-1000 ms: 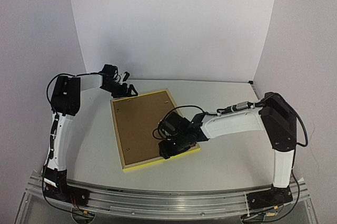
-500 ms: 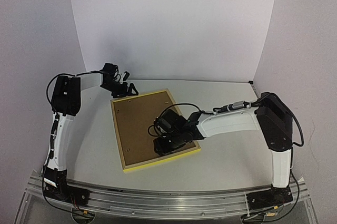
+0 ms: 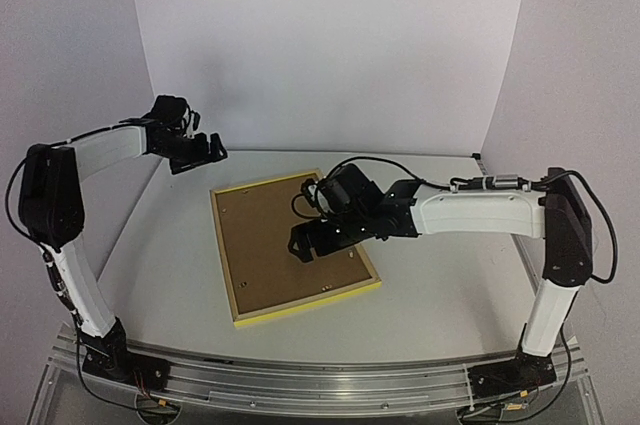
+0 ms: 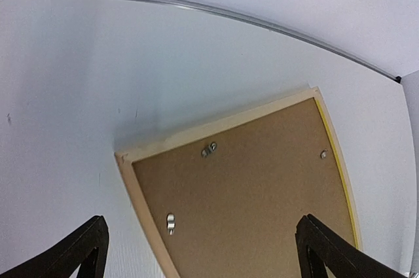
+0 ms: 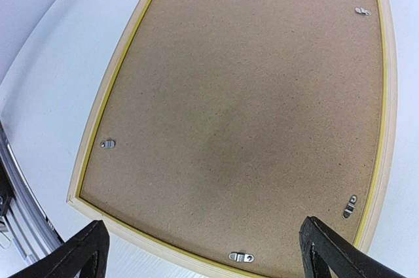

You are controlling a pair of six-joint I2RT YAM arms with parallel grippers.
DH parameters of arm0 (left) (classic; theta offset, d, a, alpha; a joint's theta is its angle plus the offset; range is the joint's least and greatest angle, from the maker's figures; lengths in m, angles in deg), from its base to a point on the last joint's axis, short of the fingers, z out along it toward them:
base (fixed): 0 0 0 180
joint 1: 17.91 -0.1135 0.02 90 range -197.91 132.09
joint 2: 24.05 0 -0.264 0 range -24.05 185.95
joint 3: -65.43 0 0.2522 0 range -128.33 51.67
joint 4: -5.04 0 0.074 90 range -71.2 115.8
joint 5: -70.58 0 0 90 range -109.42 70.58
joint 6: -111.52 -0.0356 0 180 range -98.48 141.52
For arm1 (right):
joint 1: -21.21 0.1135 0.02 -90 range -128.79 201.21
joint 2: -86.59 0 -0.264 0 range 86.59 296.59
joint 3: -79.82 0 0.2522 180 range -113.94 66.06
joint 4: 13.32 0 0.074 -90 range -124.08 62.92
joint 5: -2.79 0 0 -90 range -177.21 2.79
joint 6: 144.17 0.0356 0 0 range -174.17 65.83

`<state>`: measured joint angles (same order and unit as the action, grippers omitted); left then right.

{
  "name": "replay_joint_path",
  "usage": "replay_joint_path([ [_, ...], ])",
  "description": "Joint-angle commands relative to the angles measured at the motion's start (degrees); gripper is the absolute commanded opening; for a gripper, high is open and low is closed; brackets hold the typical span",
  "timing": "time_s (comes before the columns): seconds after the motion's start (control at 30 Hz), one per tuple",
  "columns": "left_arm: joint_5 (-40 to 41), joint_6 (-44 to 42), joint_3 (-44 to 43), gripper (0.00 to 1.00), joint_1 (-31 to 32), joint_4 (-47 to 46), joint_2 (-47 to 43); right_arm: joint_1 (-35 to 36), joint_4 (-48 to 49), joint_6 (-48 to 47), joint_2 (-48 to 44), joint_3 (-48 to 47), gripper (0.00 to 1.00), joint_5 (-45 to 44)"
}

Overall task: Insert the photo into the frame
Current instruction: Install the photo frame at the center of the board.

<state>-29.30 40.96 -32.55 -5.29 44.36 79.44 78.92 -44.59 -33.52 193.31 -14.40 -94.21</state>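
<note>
The frame (image 3: pixel 305 306) lies face down on the worktop (image 3: pixel 440 285), its thin yellow edge around a brown backing board (image 3: pixel 275 245) that fills the opening. The photo cannot be seen in any view. If it is in the frame, it sits under that board, and the pictures do not settle this. The right end effector (image 3: pixel 320 243) hovers over the right half of the board with its jaws spread wide and nothing between them. In its wrist view the dark fingertips (image 5: pixel 78 255) stand far apart above the board without touching it. The left end effector (image 3: pixel 200 155) is also open and empty, raised above the far left of the worktop and looking down at the frame's far corner (image 4: pixel 123 157). Small metal tabs (image 5: pixel 239 256) sit along the inside of the rim; some look slanted and some lie along the edge, but they are too small to show whether they lock the board. With the board seated and both arms clear, this reads as the closing step — or the task is already done. What the next move most likely calls for is a check on those tabs. Any tab that is not over the board needs a fingertip set beside it and a short sideways push — done lightly, because the frame lies loose and could slide on the smooth surface.
</note>
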Motion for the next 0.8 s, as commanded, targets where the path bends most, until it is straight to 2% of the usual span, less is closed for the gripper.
replay_joint_path([
  [0.0,1.97,10.4,19.16,1.0,0.16,-5.9,-13.48,0.19,-0.38,-4.98,1.05,-1.79,0.98,5.47],
  [0.13,-3.53,14.58,33.14,1.0,0.97,-10.19,-21.77,0.1,-2.08,-9.29,2.01,-2.15,0.96,8.85],
  [0.33,-6.74,18.55,42.33,0.94,3.39,-15.55,-25.38,0.1,-4.17,-7.45,6.39,-5.13,0.92,7.46],
  [0.53,-5.87,19.74,43.52,0.82,6.49,-19.17,-22.13,0.13,-5.24,-2.68,14.98,-14.74,0.73,18.8],
  [0.6,-6.1,19.43,43.07,0.8,7.24,-19.54,-20.22,0.26,-5.2,-3.31,16.86,-16.61,0.69,20.93],
  [0.77,-4.65,18.67,41.88,0.68,7.77,-18.57,-17.11,0.81,-5.27,-9.42,20.57,-19.02,0.66,17.8],
])
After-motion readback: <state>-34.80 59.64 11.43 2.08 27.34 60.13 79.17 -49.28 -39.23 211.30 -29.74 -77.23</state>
